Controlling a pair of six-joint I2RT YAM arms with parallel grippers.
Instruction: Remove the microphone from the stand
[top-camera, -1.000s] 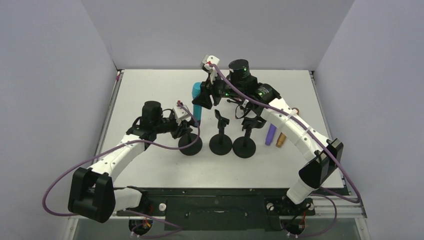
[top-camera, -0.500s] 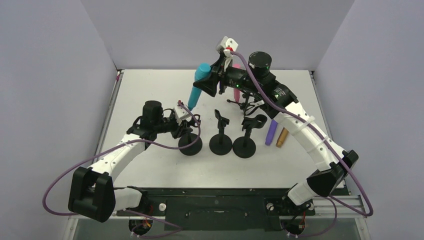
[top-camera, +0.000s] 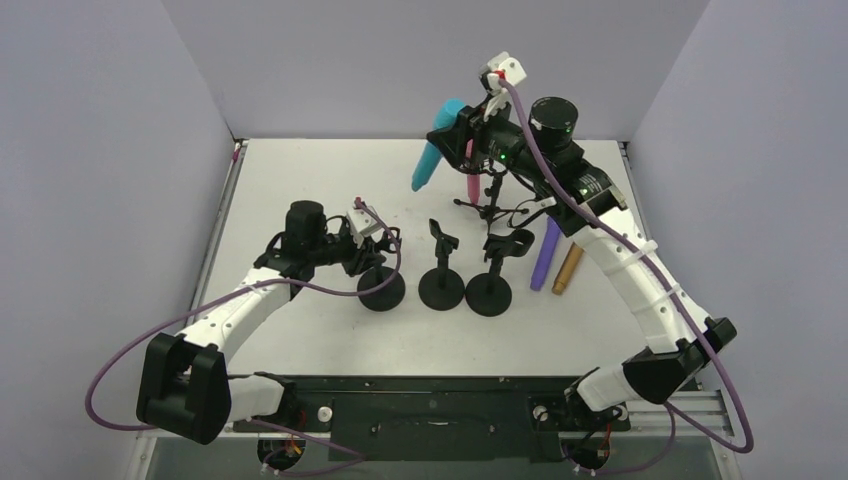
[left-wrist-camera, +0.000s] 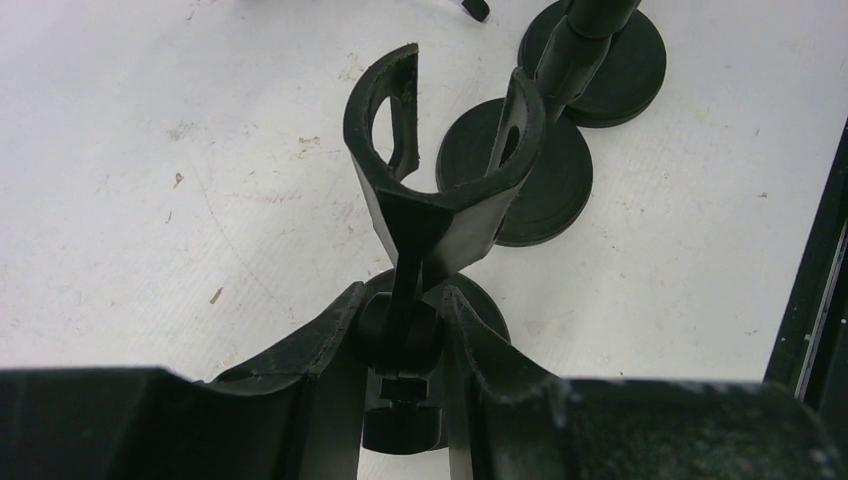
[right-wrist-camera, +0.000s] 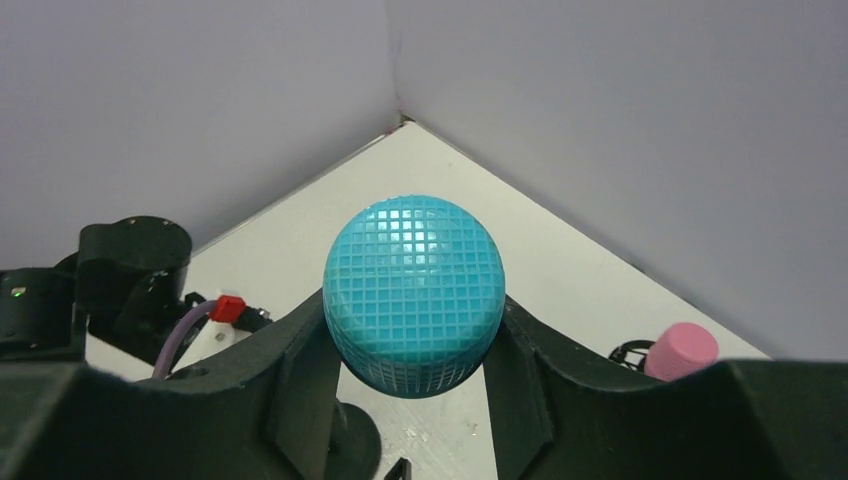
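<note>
My right gripper (top-camera: 452, 124) is shut on a teal microphone (top-camera: 436, 148) and holds it in the air above the back of the table, head up, handle slanting down to the left. In the right wrist view its gridded teal head (right-wrist-camera: 414, 292) sits between my fingers (right-wrist-camera: 300, 375). My left gripper (top-camera: 372, 249) is shut on the stem of the leftmost black stand (top-camera: 381, 288); in the left wrist view the stand's U-shaped clip (left-wrist-camera: 440, 150) holds nothing and the stem (left-wrist-camera: 402, 330) is pinched between my fingers.
Two more black stands (top-camera: 442, 288) (top-camera: 488, 292) with bare clips stand right of the held one. A pink microphone (top-camera: 471, 176) sits in a wire stand at the back. A purple microphone (top-camera: 545, 255) and a gold one (top-camera: 567, 271) lie at the right.
My right gripper has lifted the teal microphone up and to the right, away from the left stand. My left gripper has stayed on the stand's stem.
</note>
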